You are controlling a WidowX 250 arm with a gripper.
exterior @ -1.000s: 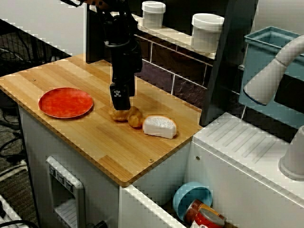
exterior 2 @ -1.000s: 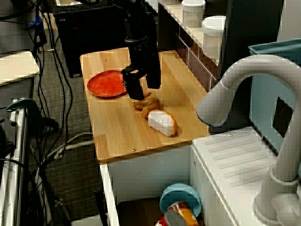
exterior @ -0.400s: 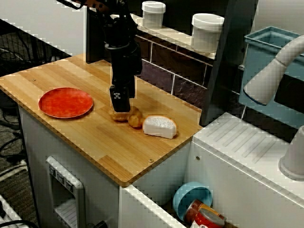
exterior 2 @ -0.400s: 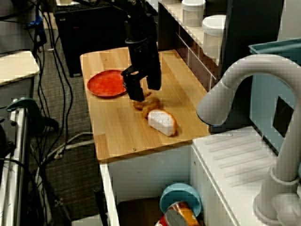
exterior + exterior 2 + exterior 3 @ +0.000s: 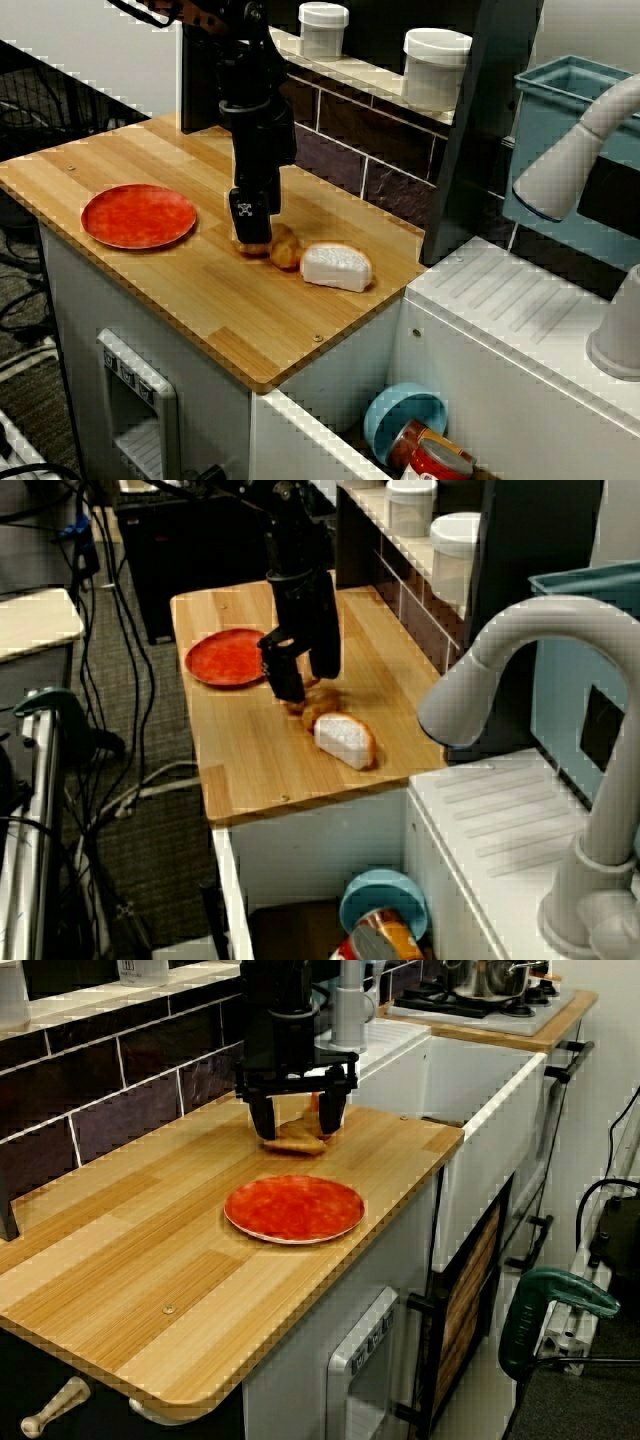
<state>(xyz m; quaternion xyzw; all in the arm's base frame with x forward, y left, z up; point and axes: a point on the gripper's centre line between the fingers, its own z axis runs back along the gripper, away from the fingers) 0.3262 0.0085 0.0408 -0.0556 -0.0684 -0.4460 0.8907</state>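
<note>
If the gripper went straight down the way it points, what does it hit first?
Probably the brown pastry: the gripper points straight down, jaws open either side of it. The tips sit low, so they might reach the wooden countertop first; depth is unclear.

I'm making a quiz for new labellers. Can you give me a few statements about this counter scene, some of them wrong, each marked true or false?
1. The gripper has one finger on either side of the pastry. True.
2. The pastry lies on the red plate. False: it lies on the wooden counter, apart from the plate.
3. The bread slice lies on the counter next to the pastry. True.
4. The gripper is shut on the bread slice. False: its jaws stand open around the pastry, and the bread slice lies free.
5. Two white-lidded jars stand on the shelf behind the counter. True.
</note>
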